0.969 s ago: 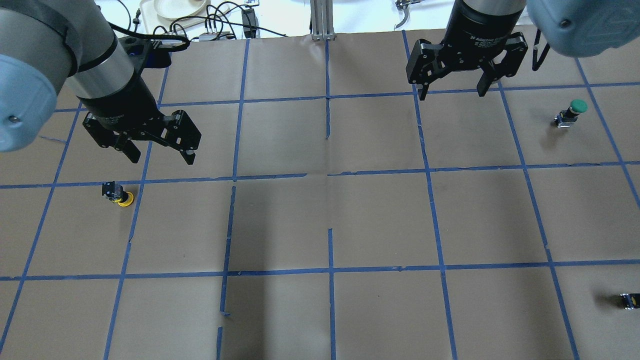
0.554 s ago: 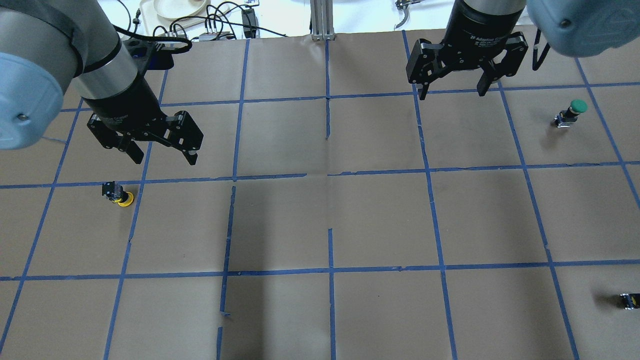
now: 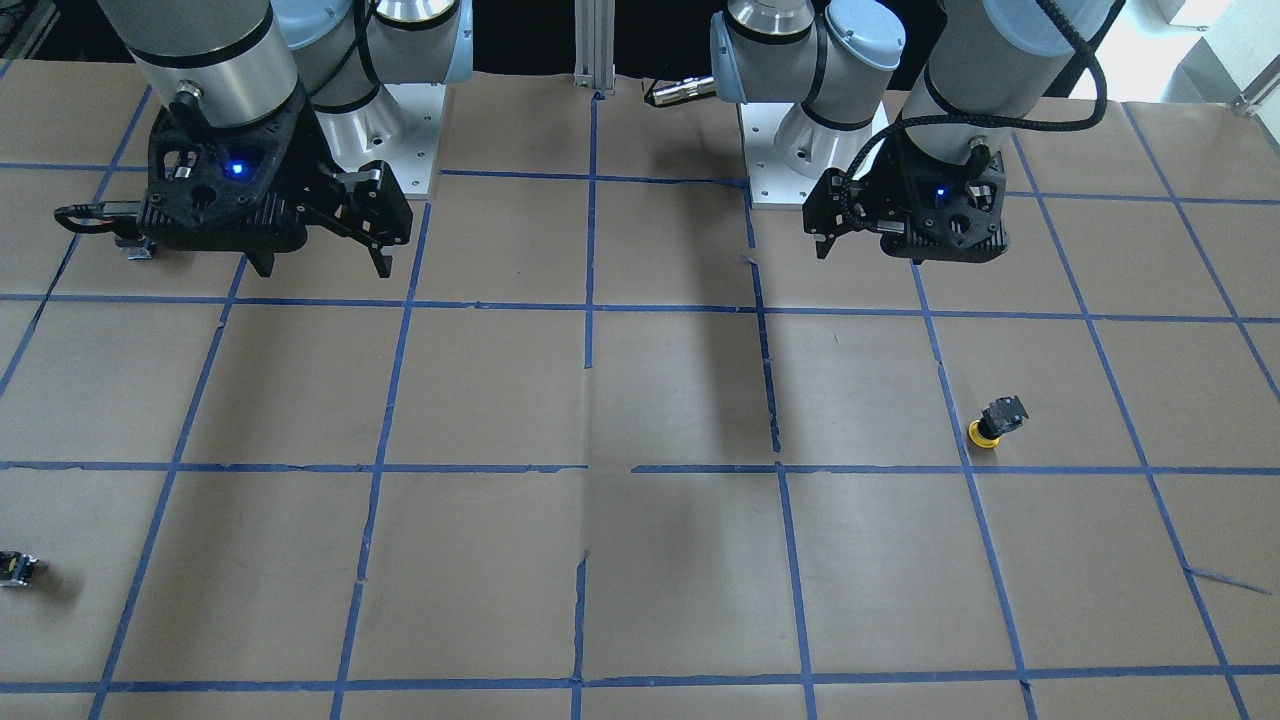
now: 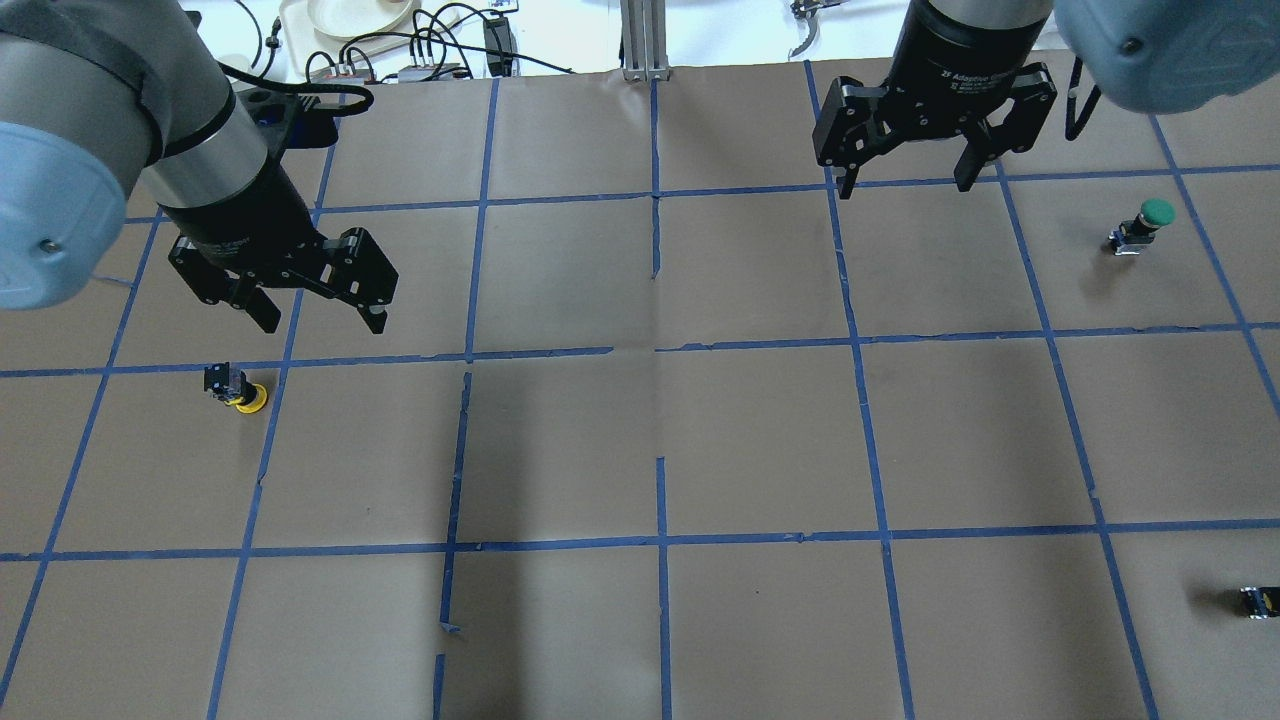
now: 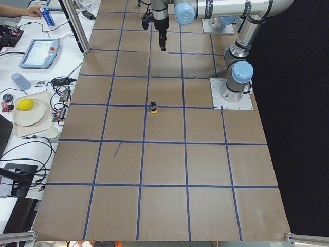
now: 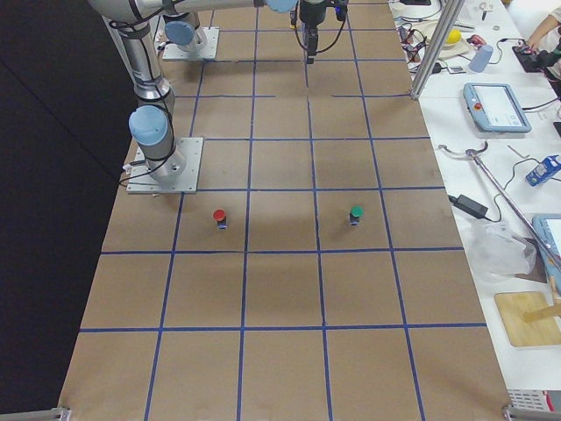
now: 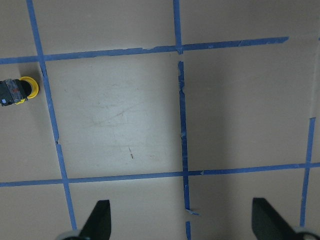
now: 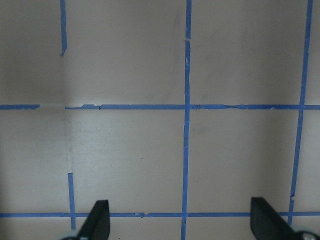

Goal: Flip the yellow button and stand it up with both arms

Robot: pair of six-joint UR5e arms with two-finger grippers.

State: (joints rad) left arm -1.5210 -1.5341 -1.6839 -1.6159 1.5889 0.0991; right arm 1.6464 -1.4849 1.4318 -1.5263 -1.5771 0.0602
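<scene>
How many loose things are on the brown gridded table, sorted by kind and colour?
yellow button: 1
green button: 1
red button: 1
Total: 3

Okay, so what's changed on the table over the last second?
Only the left gripper moved: it drifted slightly toward the yellow button, jaws open and empty. Nothing was taken hold of or let go. The right gripper stayed open in place, and the yellow button and green button did not move.
</scene>
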